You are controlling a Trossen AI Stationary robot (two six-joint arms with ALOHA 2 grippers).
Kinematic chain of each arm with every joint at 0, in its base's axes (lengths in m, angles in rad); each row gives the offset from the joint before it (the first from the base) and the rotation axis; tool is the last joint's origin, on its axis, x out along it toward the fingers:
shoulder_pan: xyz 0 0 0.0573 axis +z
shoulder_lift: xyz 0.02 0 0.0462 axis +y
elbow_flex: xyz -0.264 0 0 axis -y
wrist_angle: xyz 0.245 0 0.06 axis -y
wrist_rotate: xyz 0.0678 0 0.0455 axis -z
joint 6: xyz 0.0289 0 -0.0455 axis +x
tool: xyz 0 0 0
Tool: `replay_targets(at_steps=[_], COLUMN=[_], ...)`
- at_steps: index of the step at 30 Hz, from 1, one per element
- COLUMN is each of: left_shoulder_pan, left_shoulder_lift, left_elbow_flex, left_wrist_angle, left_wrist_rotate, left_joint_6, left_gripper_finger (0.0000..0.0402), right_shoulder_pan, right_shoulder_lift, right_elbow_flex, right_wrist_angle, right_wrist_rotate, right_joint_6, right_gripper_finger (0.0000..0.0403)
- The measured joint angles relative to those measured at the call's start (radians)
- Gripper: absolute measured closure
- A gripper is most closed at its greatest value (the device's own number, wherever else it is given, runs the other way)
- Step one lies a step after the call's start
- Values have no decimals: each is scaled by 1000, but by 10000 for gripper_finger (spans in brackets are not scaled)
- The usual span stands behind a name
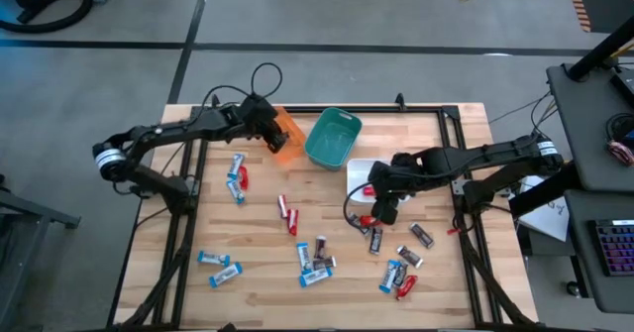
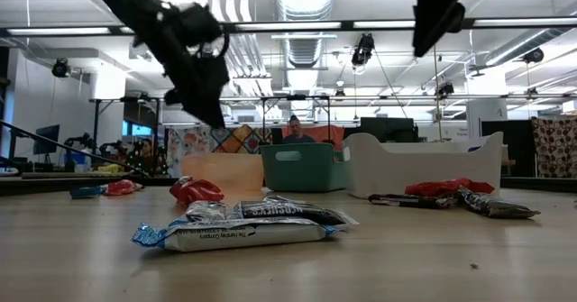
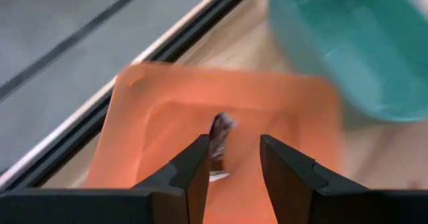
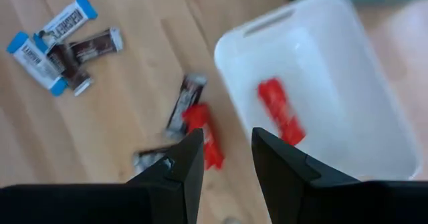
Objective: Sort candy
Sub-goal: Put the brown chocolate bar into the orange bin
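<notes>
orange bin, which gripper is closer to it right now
Left. The left gripper hangs right over the orange bin, jaws apart, a dark candy below it. The right gripper is across the table, beside the white bin.

Three bins sit toward twelve o'clock on the table (image 1: pixel 258 302): one orange bin (image 1: pixel 285 134), one teal bin (image 1: pixel 332 139) and one white bin (image 1: pixel 359 173). There are about twenty candy bars (image 1: pixel 320 248) in all. Roughly seven are blue-and-white bars (image 1: pixel 211 259), mostly toward seven o'clock. About six are red bars (image 1: pixel 292 222), one of them in the white bin. About eight are dark bars (image 1: pixel 422 235), mostly toward four o'clock, with one in the orange bin.
</notes>
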Motion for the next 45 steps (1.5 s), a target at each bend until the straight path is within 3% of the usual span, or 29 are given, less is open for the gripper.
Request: replay_targets(at_steps=[8, 16, 23, 29, 35, 45], left_shoulder_pan=[-225, -493, -673, -728, -729, -729], left_shoulder_lift=[-188, -292, -297, -298, -295, -295], left_elbow_flex=[-9, -98, -210, -250, -264, -260], left_wrist_angle=[10, 141, 364, 468, 532, 540], left_wrist_rotate=[8, 269, 271, 191, 174, 145], left_joint_6=[0, 83, 56, -20, -88, -132], left_gripper_finger=[299, 302, 302, 302, 302, 302], right_shoulder_pan=[96, 234, 358, 445, 514, 558], right_shoulder_lift=[0, 5, 13, 25, 26, 26], right_elbow_flex=[0, -17, -77, -156, -261, -420], right_wrist_angle=[-51, -61, -55, -33, 113, 212], right_wrist_rotate=[-78, -80, -139, -142, -141, -138], right_joint_6=[190, 321, 458, 649, 717, 827], right_gripper_finger=[284, 284, 284, 284, 267, 233])
